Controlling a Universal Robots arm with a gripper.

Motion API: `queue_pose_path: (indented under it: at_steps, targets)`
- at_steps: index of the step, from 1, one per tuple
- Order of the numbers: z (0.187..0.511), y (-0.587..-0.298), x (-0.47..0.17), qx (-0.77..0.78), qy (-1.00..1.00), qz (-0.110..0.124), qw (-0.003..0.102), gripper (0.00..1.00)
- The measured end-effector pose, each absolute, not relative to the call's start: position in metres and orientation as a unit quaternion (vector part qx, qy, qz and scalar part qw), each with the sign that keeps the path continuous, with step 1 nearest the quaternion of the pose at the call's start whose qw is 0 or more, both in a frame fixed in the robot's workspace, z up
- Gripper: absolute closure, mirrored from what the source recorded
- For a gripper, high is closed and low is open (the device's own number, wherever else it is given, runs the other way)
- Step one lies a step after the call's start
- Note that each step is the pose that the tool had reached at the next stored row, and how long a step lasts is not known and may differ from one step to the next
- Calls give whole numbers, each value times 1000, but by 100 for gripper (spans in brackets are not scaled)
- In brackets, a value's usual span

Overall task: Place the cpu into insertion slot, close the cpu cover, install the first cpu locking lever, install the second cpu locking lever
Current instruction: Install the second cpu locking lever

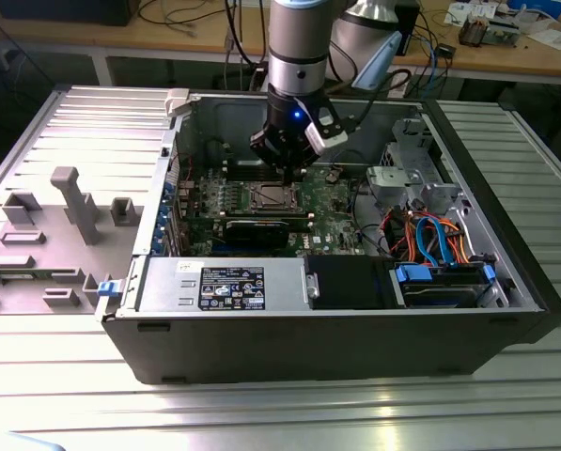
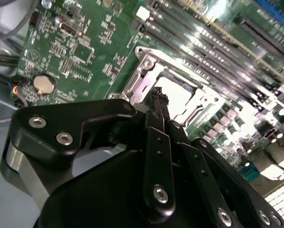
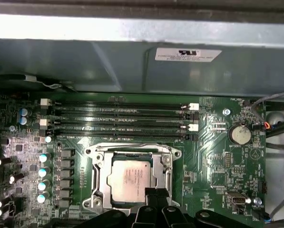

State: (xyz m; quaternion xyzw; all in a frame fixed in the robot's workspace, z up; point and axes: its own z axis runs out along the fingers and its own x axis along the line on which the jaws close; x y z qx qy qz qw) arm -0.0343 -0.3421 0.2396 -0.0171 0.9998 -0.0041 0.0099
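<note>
The cpu [image 3: 130,183] sits seated in the insertion slot [image 3: 100,159] on the green motherboard [image 3: 218,147], the cpu cover [image 3: 166,164] down around it. The claw [image 3: 156,194] hovers just beside the chip's edge, fingertips [image 2: 157,95] pressed together, holding nothing.

cpu [image 3: 130,179] in insertion slot [image 3: 98,183]

open case top [image 1: 289,94]: free way in from above | gripper [image 3: 156,192] low over cpu [image 3: 130,180], at the cover [image 3: 100,178] edge | memory slots [image 3: 118,121] close beside socket | power supply [image 1: 222,285] and drive cage [image 1: 407,178] hem the board
</note>
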Motion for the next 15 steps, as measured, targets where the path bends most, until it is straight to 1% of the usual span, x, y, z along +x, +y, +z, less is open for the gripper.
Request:
queue_pose_path:
  at_steps: [5, 15]
  targets:
    - [239, -349, -34, -17, 1000, -15, 10, 89]
    - [239, -350, -34, -17, 1000, -16, 10, 89]
